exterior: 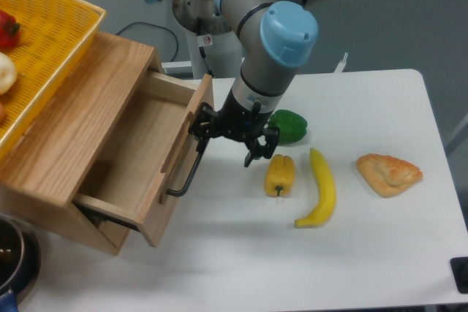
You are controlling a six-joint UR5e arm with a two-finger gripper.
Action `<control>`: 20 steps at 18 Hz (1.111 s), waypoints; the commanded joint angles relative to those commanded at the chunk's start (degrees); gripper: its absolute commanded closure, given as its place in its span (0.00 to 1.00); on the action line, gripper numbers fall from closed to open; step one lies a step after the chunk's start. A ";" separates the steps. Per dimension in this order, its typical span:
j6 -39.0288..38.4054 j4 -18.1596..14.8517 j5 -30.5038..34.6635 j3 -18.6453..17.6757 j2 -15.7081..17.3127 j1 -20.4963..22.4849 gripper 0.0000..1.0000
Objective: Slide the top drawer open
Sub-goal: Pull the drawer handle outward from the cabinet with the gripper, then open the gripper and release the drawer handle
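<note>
Yellow basket atop cabinet; green pepper, yellow pepper, banana, pastry on table.

yellow basket and pot cut off at left edge.

One fixed high front view, angled down over the table.
</note>
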 joint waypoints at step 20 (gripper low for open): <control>0.97 -0.09 -0.18 0.35 0.00 1.58 0.00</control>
